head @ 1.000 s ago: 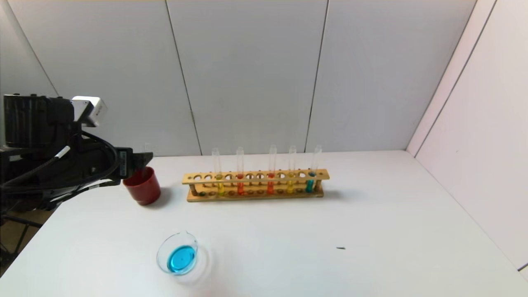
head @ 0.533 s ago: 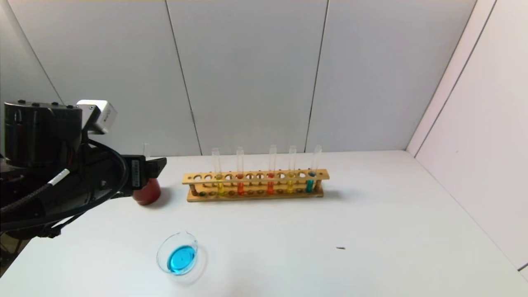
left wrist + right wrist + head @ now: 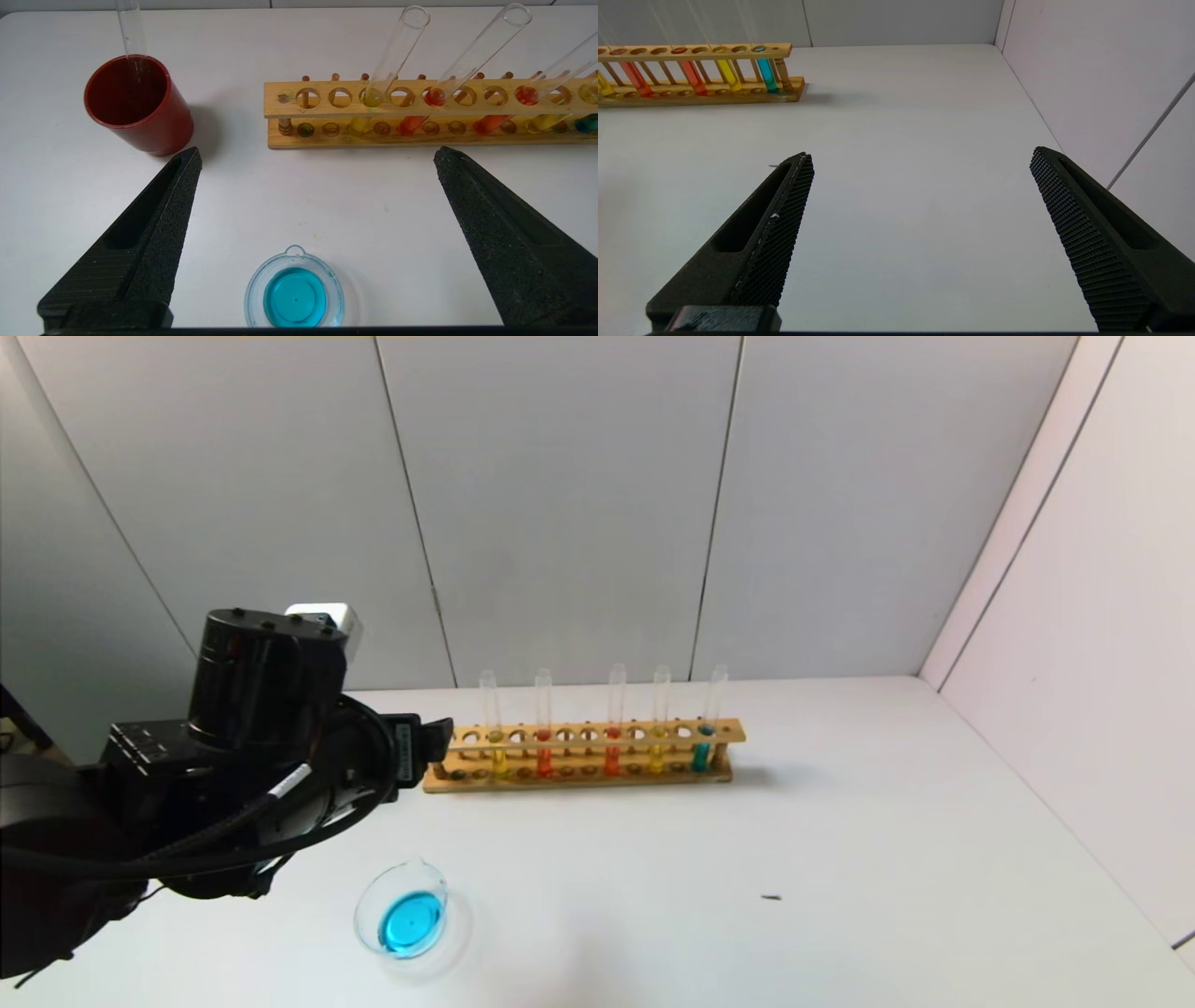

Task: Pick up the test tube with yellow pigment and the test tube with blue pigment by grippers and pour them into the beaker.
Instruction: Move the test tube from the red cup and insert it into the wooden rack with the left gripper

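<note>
Since the earlier frames the left arm has swung in from the table's left edge toward the middle, so the left gripper [image 3: 431, 747] now sits at the left end of the rack, hiding the red cup from the head view.

The white table [image 3: 840, 859] carries everything. The left arm [image 3: 233, 784] reaches over its left part; the gripper holds nothing, its fingers [image 3: 154, 224] spread wide above bare table between cup and rack. The right gripper [image 3: 920, 224] hangs high over the table's right part, well apart from the rack, its jaws likewise wide and empty.

The wooden rack [image 3: 579, 751] stands toward the back, holding five tubes: from its left, a yellow tube [image 3: 498, 751], two orange-red ones, a second yellow tube [image 3: 657, 751], and a teal tube [image 3: 702, 747] at the right end. The red cup [image 3: 135, 107] stands just left of the rack with an empty clear tube [image 3: 131, 32] leaning in it. The beaker [image 3: 403, 913] sits near the front, left of centre, with blue liquid in its bottom.
</note>
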